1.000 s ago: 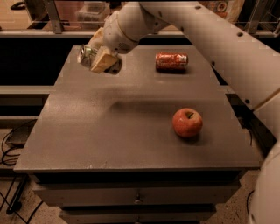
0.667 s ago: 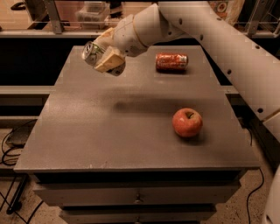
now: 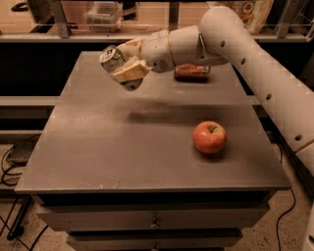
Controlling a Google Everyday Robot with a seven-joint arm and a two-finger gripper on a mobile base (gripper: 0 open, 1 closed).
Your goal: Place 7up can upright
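The 7up can (image 3: 115,62) is held in the air above the back left of the grey table (image 3: 122,147), tilted, with its silver top pointing up and to the left. My gripper (image 3: 128,62) is shut on the can, its pale fingers (image 3: 130,72) wrapped around the can's body. The white arm reaches in from the upper right. Much of the can's label is hidden by the fingers.
An orange-red can (image 3: 192,72) lies on its side at the back of the table, partly behind the arm. A red apple (image 3: 209,138) sits at the right middle. Shelving and a clear container (image 3: 104,13) stand behind the table.
The arm has shifted to the right over the table. The gripper with the can has shifted slightly right and forward, and the can is tilted less, its top turned up-left.
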